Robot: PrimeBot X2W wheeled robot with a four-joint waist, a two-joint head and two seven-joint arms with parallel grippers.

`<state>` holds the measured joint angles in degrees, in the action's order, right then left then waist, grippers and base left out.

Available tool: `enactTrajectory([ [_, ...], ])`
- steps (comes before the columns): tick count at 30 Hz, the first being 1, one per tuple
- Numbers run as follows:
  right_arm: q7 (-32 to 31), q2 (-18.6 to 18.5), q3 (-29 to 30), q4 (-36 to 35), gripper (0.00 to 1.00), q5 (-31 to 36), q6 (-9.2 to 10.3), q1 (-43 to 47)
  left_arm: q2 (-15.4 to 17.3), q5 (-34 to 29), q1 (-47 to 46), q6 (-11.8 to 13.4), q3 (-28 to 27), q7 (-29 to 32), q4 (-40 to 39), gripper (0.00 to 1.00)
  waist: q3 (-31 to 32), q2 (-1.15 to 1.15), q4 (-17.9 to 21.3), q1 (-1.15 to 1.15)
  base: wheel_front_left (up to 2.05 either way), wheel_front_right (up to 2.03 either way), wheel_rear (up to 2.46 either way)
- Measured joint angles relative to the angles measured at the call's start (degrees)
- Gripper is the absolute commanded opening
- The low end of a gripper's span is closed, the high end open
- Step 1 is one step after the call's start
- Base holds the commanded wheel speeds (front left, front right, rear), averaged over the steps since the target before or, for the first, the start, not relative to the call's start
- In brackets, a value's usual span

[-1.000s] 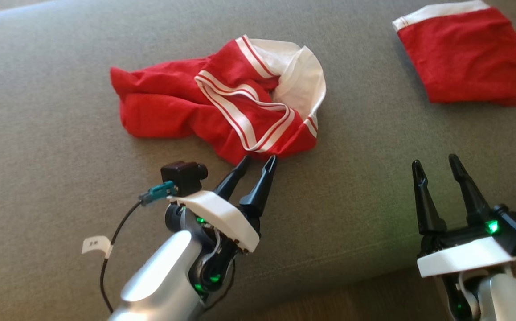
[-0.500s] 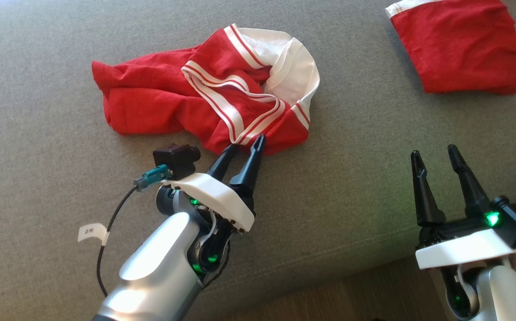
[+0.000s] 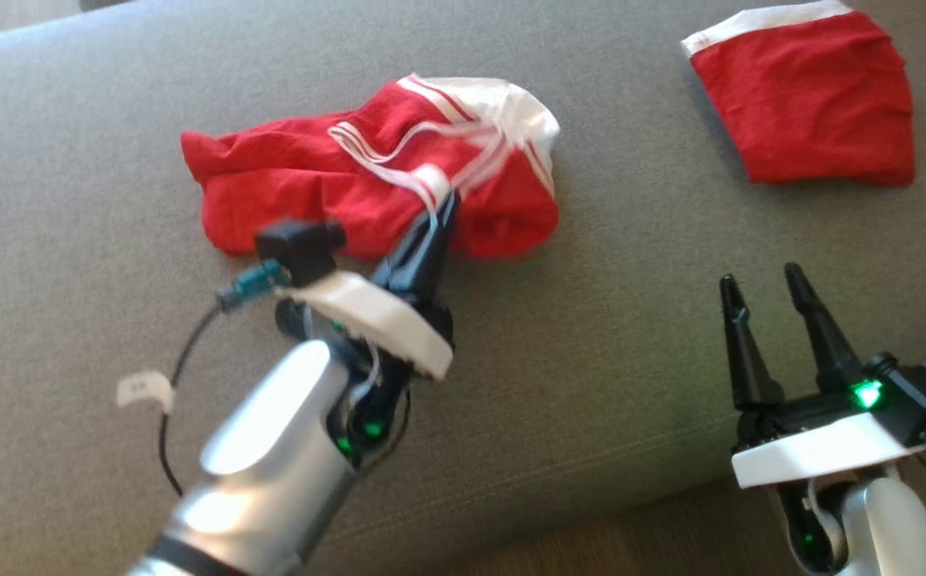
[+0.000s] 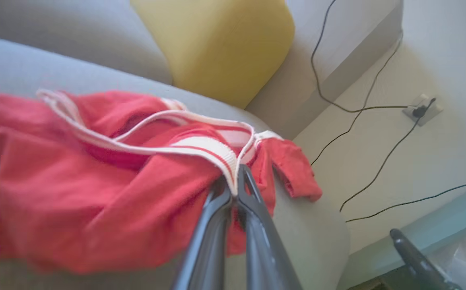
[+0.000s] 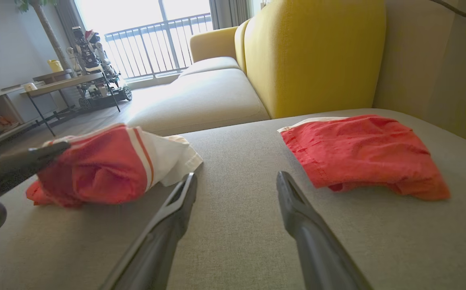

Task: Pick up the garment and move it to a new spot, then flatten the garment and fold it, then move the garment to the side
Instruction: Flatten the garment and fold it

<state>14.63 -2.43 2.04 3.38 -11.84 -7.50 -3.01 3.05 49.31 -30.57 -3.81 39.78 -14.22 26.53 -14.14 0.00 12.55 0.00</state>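
A crumpled red garment with white striped trim lies on the grey sofa seat in the head view. My left gripper is shut on its striped band, which is lifted and stretched. The left wrist view shows the garment with the white band pinched at my left gripper's tips. My right gripper stands open at the lower right, over bare cushion. In the right wrist view my right gripper holds nothing, with the garment at its left.
A second red garment, folded flat, lies at the seat's far right, also in the right wrist view. A yellow cushion stands behind it. Cables run along the wall beyond the sofa's end.
My left gripper closed on the garment's striped band and pulled it up, bunching the cloth. The right gripper stayed open in place. The camera shifted slightly.
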Motion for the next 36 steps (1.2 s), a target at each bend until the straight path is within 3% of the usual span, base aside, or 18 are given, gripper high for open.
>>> enactTrajectory([
  [11, 0.0, 0.0, -2.0, 0.6, 1.00, -4.3, 0.00, 0.0, 2.8, 0.8, -20.7, -1.0, -3.4, 10.2, -4.2, 0.00, 2.7, 0.00, 5.3, 0.00, 0.00, 0.00, 0.00],
  [19, 0.0, 0.0, -1.9, 0.8, 1.00, -5.4, 0.00, 0.1, 2.0, 5.0, -34.4, -1.7, -7.8, 14.0, -7.7, 0.00, 4.7, 0.00, 7.6, 0.00, 0.00, 0.00, 0.00],
  [23, 0.0, 0.0, -0.9, 0.8, 1.00, -5.6, 0.00, 0.1, 3.3, 7.5, -31.1, -0.5, -8.9, 16.1, -10.2, 0.00, 5.3, 0.00, 6.6, 0.00, 0.00, 0.00, 0.00],
  [26, 0.0, 0.0, -0.7, 0.6, 1.00, -5.8, 0.00, 0.1, 7.9, 7.6, -18.9, -0.1, -6.4, 18.0, -11.6, 0.00, 5.2, 0.00, 5.5, 0.00, 0.00, 0.00, 0.00],
  [29, 0.0, 0.0, -0.4, 0.2, 1.00, -5.8, 0.00, 0.1, 12.4, 7.6, -2.5, 1.3, -3.4, 17.8, -10.6, 0.53, 4.3, 0.00, 4.3, 0.00, 0.00, 0.00, 0.00],
  [30, 0.0, 0.0, -0.4, 0.1, 1.00, -5.8, 0.00, 0.1, 13.9, 6.8, 2.2, 1.4, -2.2, 17.4, -10.1, 1.00, 3.9, 0.00, 3.9, 0.00, 0.00, 0.00, 0.00],
  [32, 0.0, 0.0, -0.3, -0.2, 1.00, -5.5, 0.00, 0.0, 16.0, 5.4, 9.4, 1.7, -0.2, 16.5, -9.9, 1.00, 3.0, 0.00, 2.9, 0.00, 0.00, 0.00, 0.00],
  [36, 0.0, 0.0, 0.6, -0.3, 1.00, -4.2, 0.00, -0.2, 16.1, 5.8, 13.9, 1.8, -0.1, 13.3, -12.5, 1.00, 2.2, 0.00, 0.9, 0.00, 0.00, 0.00, 0.00],
])
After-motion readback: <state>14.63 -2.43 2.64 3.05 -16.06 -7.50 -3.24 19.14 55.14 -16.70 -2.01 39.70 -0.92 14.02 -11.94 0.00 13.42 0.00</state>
